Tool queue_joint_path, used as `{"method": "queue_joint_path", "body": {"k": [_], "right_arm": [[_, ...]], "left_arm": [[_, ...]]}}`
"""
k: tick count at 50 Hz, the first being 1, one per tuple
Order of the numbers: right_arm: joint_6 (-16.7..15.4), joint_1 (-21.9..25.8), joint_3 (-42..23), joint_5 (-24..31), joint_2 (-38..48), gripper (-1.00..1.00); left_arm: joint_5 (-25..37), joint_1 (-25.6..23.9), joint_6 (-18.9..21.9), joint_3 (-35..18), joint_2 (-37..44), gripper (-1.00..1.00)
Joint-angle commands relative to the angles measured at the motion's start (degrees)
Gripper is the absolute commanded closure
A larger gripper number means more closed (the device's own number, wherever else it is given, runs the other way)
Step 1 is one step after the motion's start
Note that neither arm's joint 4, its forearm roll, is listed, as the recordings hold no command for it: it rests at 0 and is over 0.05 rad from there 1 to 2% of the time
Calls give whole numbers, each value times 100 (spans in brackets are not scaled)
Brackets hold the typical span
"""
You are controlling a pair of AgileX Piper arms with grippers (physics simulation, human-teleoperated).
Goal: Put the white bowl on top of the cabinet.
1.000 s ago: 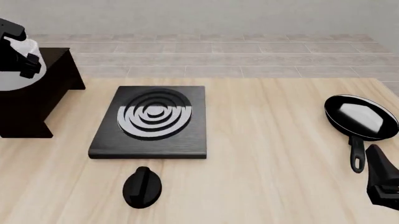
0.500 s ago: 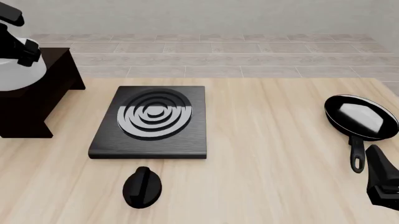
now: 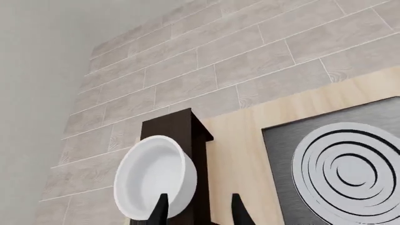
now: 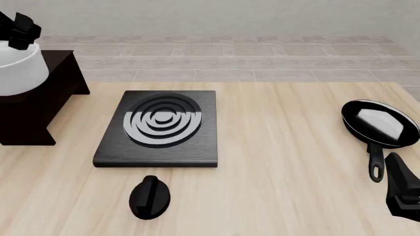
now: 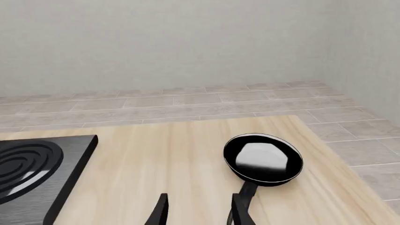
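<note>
Wooden table [image 4: 282, 187]: white bowl [image 4: 18, 73] atop cabinet [image 4: 46, 105], contents unseen.

Item count, all views:
- White bowl [image 4: 18, 71]: one.
- Cabinet [image 4: 39, 105], dark brown: one.
- Stove plate [image 4: 159, 129], black, grey rings: one.
- Frying pan [image 4: 378, 129], black: one.
- Knob-shaped black object [image 4: 150, 197] at near edge of surface [image 4: 282, 167]: one.
- Robot tools: two, left tool [image 3: 198, 209] and right tool [image 5: 198, 211], each with two fingers showing.
</note>
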Motion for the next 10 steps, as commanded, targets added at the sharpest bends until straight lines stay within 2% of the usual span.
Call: {"method": "queue_joint_path", "body": {"k": [1,6,8,10], "right_arm": [[-5,3,-1,15,-19,-100],[-3,1,-1,19,-24,-100],[-2,0,-1,16,-20,-100],[1,1,-1,11,-14,-100]], "left_arm": [[237,-510,-256,316,-1014,-100],[84,-681,-278,680,-1477,-100],[-59,-718,-108,898,-1705,-100],[-76,-798,-223,1008,-1852,-100]]}}
